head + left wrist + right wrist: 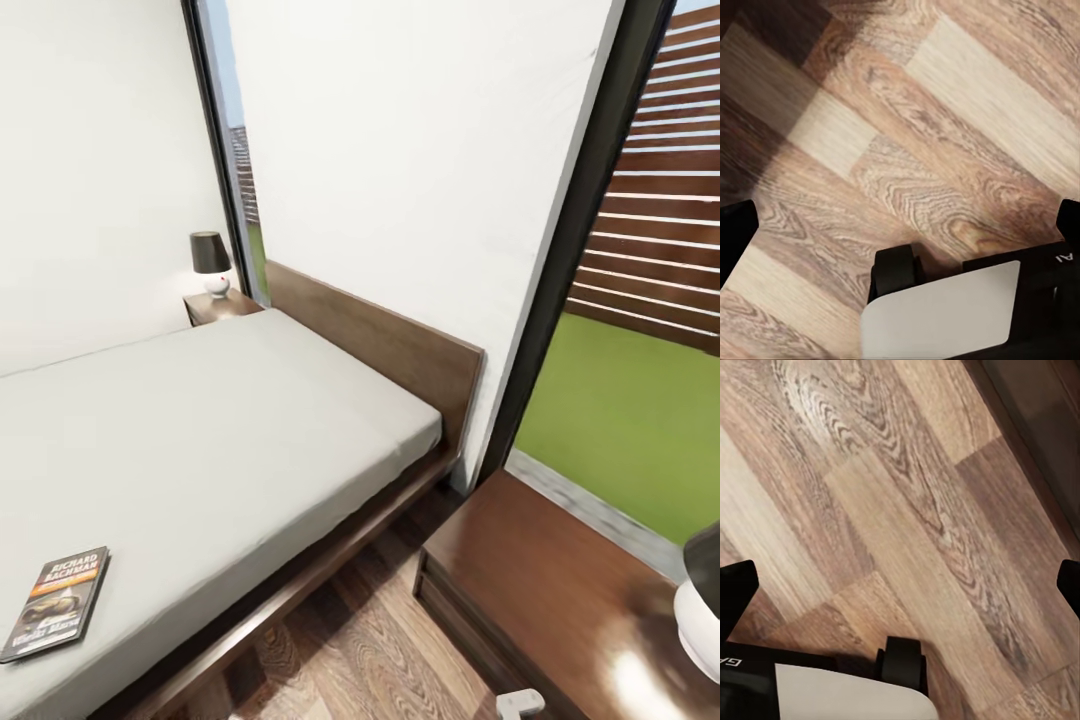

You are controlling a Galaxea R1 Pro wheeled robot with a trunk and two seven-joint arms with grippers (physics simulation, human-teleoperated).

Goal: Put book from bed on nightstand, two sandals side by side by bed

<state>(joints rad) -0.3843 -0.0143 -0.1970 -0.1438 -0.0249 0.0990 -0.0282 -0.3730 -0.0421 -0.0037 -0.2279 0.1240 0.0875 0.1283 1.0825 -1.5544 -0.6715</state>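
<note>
Head view: thin book (55,603) flat on smooth grey bed (230,440).

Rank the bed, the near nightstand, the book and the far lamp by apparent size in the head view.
1. bed
2. near nightstand
3. book
4. far lamp, though distance shrinks it, so its rank against the book is unsure.

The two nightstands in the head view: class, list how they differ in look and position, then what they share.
The near nightstand stands by the window, large in view, its lamp cut off by the picture's edge. The far nightstand sits beyond the bed in the wall corner, small in view, its dark-shaded lamp fully visible. Both are dark brown wood, flank the headboard, and carry a lamp.
</note>
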